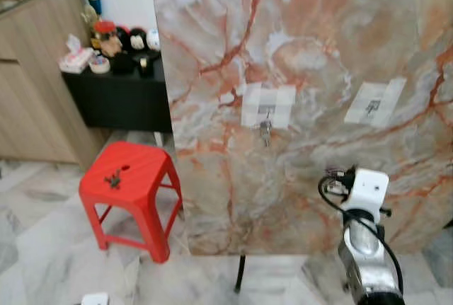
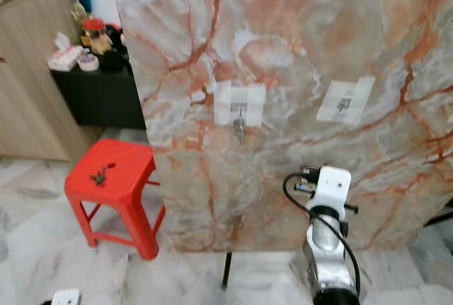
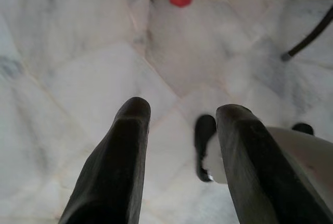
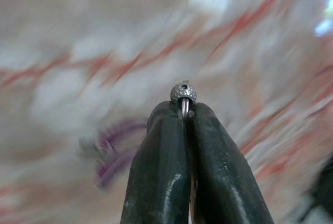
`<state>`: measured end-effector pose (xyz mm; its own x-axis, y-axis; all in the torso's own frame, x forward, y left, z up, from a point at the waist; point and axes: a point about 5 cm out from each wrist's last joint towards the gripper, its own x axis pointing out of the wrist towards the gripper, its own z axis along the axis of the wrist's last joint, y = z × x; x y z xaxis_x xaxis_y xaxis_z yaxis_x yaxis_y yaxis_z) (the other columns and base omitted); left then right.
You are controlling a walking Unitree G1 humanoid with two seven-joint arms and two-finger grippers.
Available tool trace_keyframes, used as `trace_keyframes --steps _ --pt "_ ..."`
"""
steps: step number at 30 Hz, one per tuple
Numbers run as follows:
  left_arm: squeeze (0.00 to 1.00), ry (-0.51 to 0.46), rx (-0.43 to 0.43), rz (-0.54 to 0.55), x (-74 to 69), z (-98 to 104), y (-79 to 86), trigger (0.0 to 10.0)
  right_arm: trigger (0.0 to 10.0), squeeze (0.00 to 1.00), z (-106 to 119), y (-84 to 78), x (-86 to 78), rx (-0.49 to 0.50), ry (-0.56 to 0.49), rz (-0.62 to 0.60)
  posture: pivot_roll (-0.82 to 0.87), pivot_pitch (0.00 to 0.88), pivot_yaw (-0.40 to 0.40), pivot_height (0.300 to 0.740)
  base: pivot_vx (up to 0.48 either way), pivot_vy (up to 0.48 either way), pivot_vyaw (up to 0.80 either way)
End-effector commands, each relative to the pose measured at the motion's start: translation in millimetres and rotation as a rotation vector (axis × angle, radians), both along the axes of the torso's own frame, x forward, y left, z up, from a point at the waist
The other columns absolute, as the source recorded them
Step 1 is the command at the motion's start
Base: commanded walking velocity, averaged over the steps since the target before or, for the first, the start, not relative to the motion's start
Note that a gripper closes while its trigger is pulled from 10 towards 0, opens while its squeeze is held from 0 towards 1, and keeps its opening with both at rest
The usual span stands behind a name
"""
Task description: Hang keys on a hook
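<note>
An upright marble-patterned board (image 1: pixel 311 57) carries two taped patches. On the left patch's hook (image 1: pixel 265 110) a small key (image 1: pixel 265 133) hangs. The right patch (image 1: pixel 375 101) holds a bare hook. My right arm (image 1: pixel 364 199) is raised in front of the board, below the right patch. In the right wrist view my right gripper (image 4: pixel 184 112) is shut on a thin metal piece of the keys (image 4: pixel 183 94), topped by a knurled ball, with the blurred board close behind. My left gripper (image 3: pixel 182 112) hangs open over the floor, holding nothing.
A red plastic stool (image 1: pixel 127 177) stands left of the board on the marble floor (image 1: pixel 49 248). Behind it are a black low cabinet (image 1: pixel 120 96) with trinkets and a wooden cabinet (image 1: pixel 32 85). A black stand leg (image 1: pixel 241 273) shows under the board.
</note>
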<state>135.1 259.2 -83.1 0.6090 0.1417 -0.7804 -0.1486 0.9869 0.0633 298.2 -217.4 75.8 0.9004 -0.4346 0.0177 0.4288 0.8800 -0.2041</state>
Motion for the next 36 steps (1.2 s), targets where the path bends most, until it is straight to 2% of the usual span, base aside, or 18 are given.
trace_keyframes --steps 1,3,5,6,8,14,18,22,36 --pt "0.00 0.013 -0.029 -0.005 -3.3 -6 -14.8 10.0 10.0 0.00 15 -6.2 2.9 -0.057 -0.055 -0.055 0.05 0.000 -0.058 0.713 0.000 0.000 0.00" --pt "0.00 0.011 -0.033 -0.010 -2.3 -7 -20.4 10.0 10.0 0.00 17 -7.1 2.9 -0.081 -0.058 -0.069 0.05 0.000 -0.058 0.713 0.000 0.000 0.00" --pt "0.00 0.007 -0.042 -0.021 0.5 -9 -34.0 10.0 10.0 0.00 22 -9.1 4.3 -0.136 -0.069 -0.095 0.05 0.000 -0.058 0.713 0.000 0.000 0.00" --pt "0.00 0.007 -0.042 -0.021 0.5 -9 -34.0 10.0 10.0 0.00 22 -9.1 4.3 -0.136 -0.069 -0.095 0.05 0.000 -0.058 0.713 0.000 0.000 0.00" --pt "0.00 0.002 -0.044 -0.035 9.7 -9 -48.3 10.0 10.0 0.00 28 -6.8 10.4 -0.194 -0.076 -0.078 0.05 0.000 -0.056 0.713 0.000 0.000 0.00" --pt "0.00 -0.014 -0.047 -0.045 20.9 -7 -58.8 10.0 10.0 0.00 46 -7.5 23.3 -0.281 -0.124 -0.104 0.05 0.000 -0.054 0.713 0.000 0.000 0.00" --pt "0.00 -0.020 -0.044 -0.045 23.3 -6 -58.6 10.0 10.0 0.00 53 -8.4 29.9 -0.299 -0.138 -0.110 0.05 0.000 -0.053 0.713 0.000 0.000 0.00" --pt "0.00 -0.028 -0.041 -0.031 20.4 -5 -48.6 10.0 10.0 0.00 56 -8.6 33.3 -0.316 -0.140 -0.118 0.05 0.000 -0.054 0.713 0.000 0.000 0.00" --pt "0.00 -0.033 -0.039 -0.024 16.9 -5 -44.9 10.0 10.0 0.00 59 -7.5 45.8 -0.352 -0.106 -0.098 0.05 0.000 -0.056 0.713 0.000 0.000 0.00"
